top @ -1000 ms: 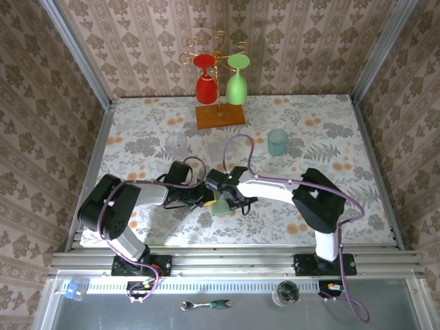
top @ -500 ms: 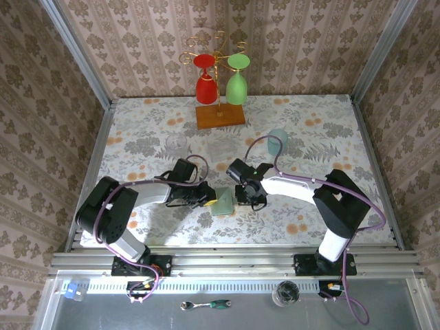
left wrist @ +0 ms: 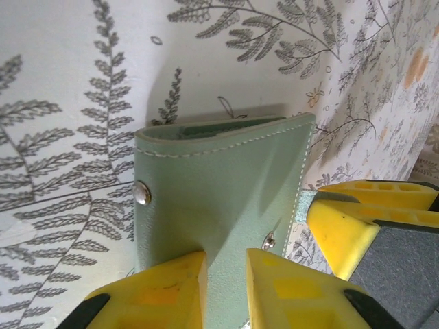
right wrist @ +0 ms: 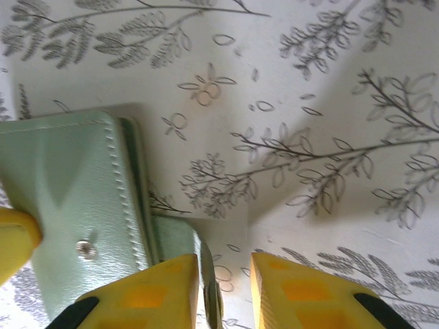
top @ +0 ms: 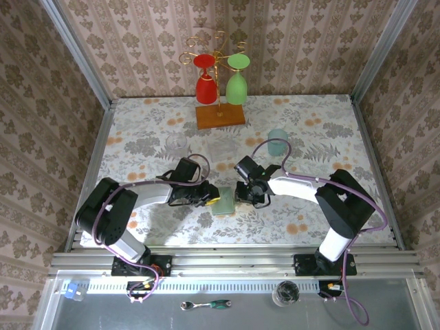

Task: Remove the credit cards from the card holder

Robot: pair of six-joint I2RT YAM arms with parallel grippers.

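Moved: right hand [top: 242,198] now beside the card holder [top: 224,201], no longer over it.
Hands: both slightly spread; left hand [top: 208,197] opposite.
Card holder: sage-green, stitched, snap-studded, folded flat on the counter [top: 316,137].

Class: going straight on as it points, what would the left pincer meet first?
The card holder, lying directly ahead of the left pincer; depth is unclear, so it might pass just above it.

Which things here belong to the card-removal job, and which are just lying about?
Job: card holder, left gripper, right gripper.
Lying about: red glass, green glass, wooden rack base, teal cup, clear tumbler, spanner.
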